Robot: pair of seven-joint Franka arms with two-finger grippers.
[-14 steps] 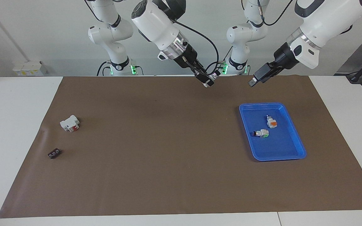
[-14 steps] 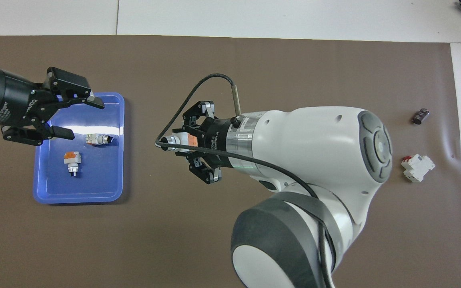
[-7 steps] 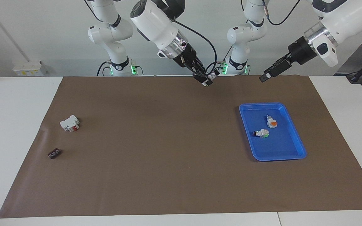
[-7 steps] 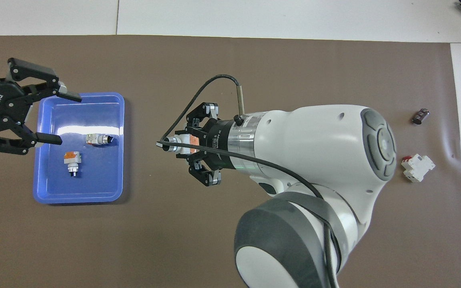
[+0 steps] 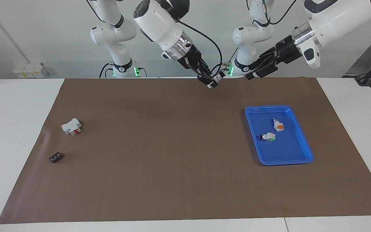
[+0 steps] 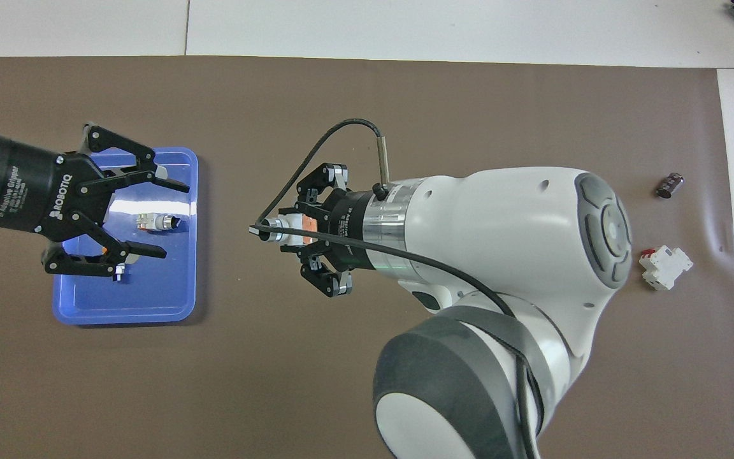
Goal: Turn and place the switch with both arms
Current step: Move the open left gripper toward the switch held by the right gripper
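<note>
Closed on the switch (image 6: 285, 229), the right pincer (image 6: 278, 231) is held in the air over the brown mat (image 5: 172, 154) of the worktop, toward the robots' edge of it. The switch is gripped by its orange-red block, and its long axis is seen running on out of the fingertips, the knob end pointing toward the left arm's end. Opposite it, the left pincer (image 6: 166, 220) is held open over the blue tray (image 5: 301, 154), its fingers spread and nothing between them.

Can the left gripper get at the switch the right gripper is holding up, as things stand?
Probably yes. The left gripper is open in the air, facing the switch clamped in the right gripper, whose knob end juts out free, with nothing between them.
</note>
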